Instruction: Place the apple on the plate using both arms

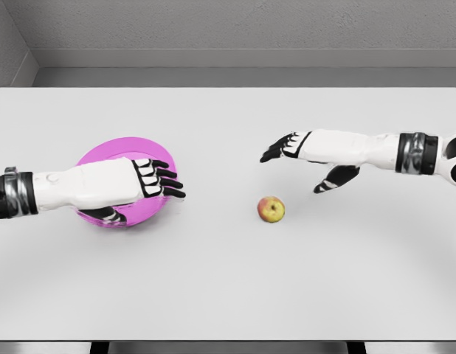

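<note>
Head view of a white bench [228,280] with 2 arms reaching in from opposite sides. The apple [271,209], red and yellow, rests on the bare bench slightly right of centre, touched by neither hand. The plate [117,147], round and magenta, sits at the left of the bench, well apart from the apple. The left hand [143,181] lies over the plate and hides much of its middle; its fingers [169,184] extend nearly straight toward the right, just past the plate's right rim, while the thumb shows below the palm at the plate's near edge. Whether this hand grips the rim cannot be told; nothing is seen closed between the fingers. The right hand [305,158] hovers above and to the right of the apple, near it but apart from it. Its fingers are spread and relaxed, the fingertips pointing left and the thumb angled downward toward the bench, and they hold nothing. Both forearms are white with dark bands behind the wrist.
</note>
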Available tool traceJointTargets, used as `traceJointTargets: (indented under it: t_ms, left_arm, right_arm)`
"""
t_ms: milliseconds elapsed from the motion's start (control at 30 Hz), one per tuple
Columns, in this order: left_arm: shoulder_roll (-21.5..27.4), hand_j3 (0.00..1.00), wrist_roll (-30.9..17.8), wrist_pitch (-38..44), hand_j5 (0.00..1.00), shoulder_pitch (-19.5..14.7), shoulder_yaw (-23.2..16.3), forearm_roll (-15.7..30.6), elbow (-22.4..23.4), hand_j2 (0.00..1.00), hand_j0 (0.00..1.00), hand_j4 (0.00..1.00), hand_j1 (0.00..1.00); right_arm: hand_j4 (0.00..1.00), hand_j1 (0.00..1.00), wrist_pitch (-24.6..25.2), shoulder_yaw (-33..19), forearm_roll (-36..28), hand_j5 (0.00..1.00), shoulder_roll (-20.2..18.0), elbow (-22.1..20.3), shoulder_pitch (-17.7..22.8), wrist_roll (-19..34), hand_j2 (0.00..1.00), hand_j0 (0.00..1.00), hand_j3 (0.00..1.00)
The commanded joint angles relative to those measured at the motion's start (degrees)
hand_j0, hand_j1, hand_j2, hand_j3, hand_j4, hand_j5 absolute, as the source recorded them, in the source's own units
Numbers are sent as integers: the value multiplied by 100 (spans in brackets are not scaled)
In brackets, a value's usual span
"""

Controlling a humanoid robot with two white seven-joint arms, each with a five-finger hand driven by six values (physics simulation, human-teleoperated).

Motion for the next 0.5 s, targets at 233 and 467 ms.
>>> traceJointTargets:
  t_ms: [233,467]
  left_arm:
    - [-1920,100,-701,5,100,-975,-899,20,50,100,100,100,100]
    - [-2570,100,-709,5,100,-1494,-1647,11,50,100,100,100,100]
  right_arm:
    - [100,100,26,-1718,-383,100,-14,1005,246,-4,100,100,100]
    - [100,100,26,-1568,-374,100,223,987,194,-4,100,100,100]
